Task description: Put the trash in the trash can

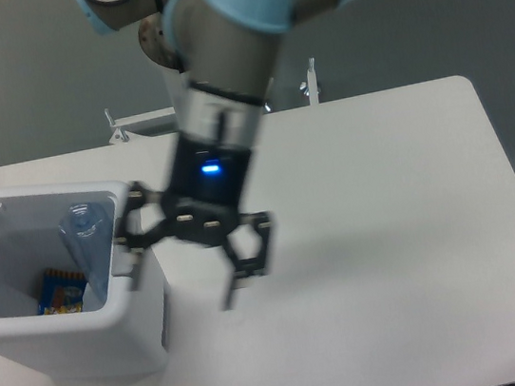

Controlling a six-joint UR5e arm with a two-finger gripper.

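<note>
Pincer (182, 285) spread wide, empty — one bottle (89, 243) in the bin (68, 346), plus perhaps one blurred packet (60, 292).

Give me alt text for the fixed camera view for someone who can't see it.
A clear plastic bottle leans inside an open white trash can at the left of a white table, next to a small colourful packet. The robot's gripper, blurred and open with nothing in it, hangs just right of the can.
</note>
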